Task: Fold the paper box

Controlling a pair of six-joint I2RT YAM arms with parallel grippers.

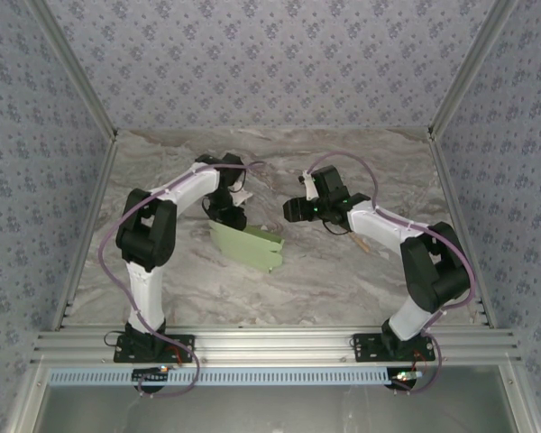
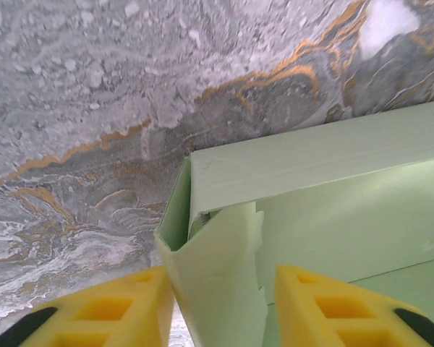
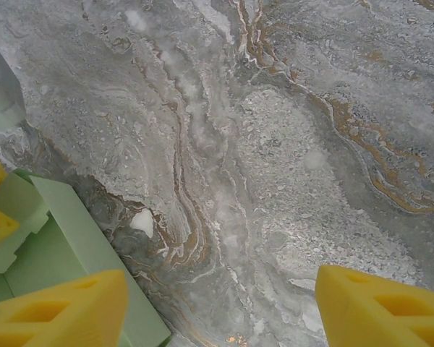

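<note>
**Mid-fold on the marble counter [image 1: 343, 280]:** the paper box [image 1: 248, 245], a pale green card shell only partly formed, lies flat near the middle of the surface, a shade toward 9 o'clock from centre in the overhead view.

The left end effector [image 1: 225, 215] stands at the box's 11 o'clock corner. Its yellow fingers [image 2: 108, 311] are part-way apart and straddle a loose end flap [image 2: 220, 289] that sticks up, slightly crumpled, from the open end. Nothing is pinched, though whether a finger brushes the flap's edge cannot be told.

The right end effector [image 1: 295, 209] hovers at the box's 2 o'clock, off the card, its jaws spread wide over bare counter with nothing between them.

The step in hand appears to be closing this end of the box: the body looks creased into shape, but the flap is not yet tucked. The next move likely calls for bending that flap over along its crease and pressing it into the open end. The right arm would need to come in from 3 o'clock to steady the body so the light card does not slide.
</note>
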